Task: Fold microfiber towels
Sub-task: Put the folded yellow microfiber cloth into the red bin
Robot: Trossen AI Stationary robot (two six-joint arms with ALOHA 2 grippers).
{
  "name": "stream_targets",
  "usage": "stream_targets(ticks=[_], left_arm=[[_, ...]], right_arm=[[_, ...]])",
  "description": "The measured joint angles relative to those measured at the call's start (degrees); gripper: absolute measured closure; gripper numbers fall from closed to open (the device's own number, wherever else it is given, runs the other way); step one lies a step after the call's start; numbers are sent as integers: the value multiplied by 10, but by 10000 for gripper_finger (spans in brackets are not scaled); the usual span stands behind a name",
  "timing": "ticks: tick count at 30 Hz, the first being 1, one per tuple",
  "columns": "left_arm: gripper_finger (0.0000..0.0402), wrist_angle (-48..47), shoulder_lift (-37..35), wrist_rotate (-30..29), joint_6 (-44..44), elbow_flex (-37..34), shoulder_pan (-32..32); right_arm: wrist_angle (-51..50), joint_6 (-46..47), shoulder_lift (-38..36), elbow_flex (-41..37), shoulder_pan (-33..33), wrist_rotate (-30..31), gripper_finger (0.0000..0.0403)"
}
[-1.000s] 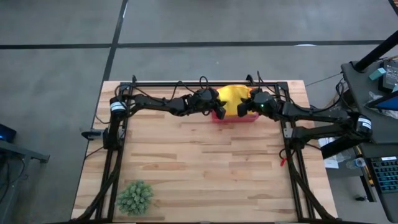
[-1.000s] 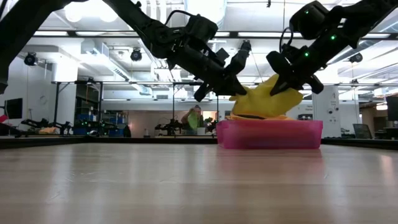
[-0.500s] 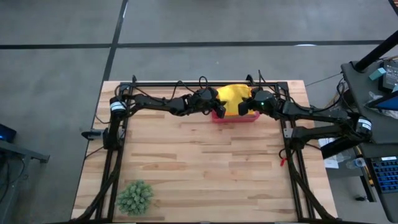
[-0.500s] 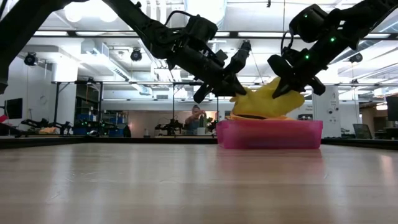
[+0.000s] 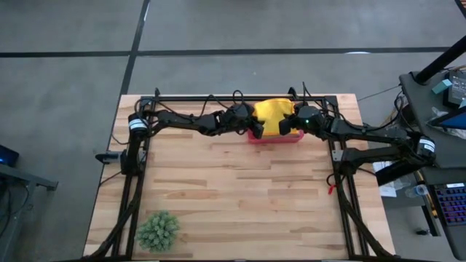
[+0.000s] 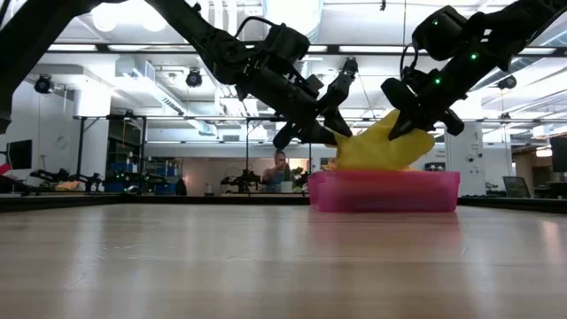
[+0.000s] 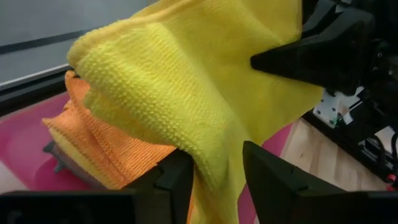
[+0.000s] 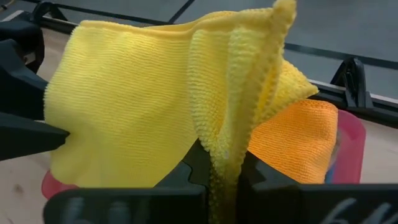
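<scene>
A pink tray [image 5: 275, 137] sits at the middle of the table's far edge. It holds a stack of folded towels with an orange towel [image 7: 106, 143] on top. A yellow towel [image 5: 271, 115] is held up over the stack. My right gripper [image 8: 227, 186] is shut on its right part, above the tray's right end. At the tray's left end my left gripper [image 7: 217, 180] is open. A fold of the yellow towel [image 7: 186, 106] hangs between its parted fingers. My left gripper has a drooping fold of the yellow towel [image 7: 214, 165] between its open fingers, and I cannot tell whether they touch it. My right gripper pinches a bunched fold of the towel's edge [image 8: 229, 146], several layers thick, between its two fingers. It comes from the table's right, slanting down. The towel hangs slack below the fingers, with its lower part on the stack in the tray.
A spiky green plant ball [image 5: 158, 231] sits near the table's front left corner. Black frame rails [image 5: 240, 97] run along the far edge and both sides. Bare wooden tabletop [image 5: 240, 189] lies in front of the tray. A person [image 6: 279, 168] stands in the room behind.
My left gripper has opened in place and let go of the yellow towel. The towel's left end has sagged from the fingertips down onto the stack, hiding the orange towel in the low view. My right gripper has kept its hold.
</scene>
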Motion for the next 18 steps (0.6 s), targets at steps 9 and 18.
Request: stream_targets(ticks=[9, 18], left_arm=[[269, -97, -16, -1, 2, -2, -1], [269, -114, -43, -14, 47, -4, -3]], right_arm=[[-10, 0, 29, 0, -1, 1, 390], [-6, 4, 51, 0, -1, 31, 390]])
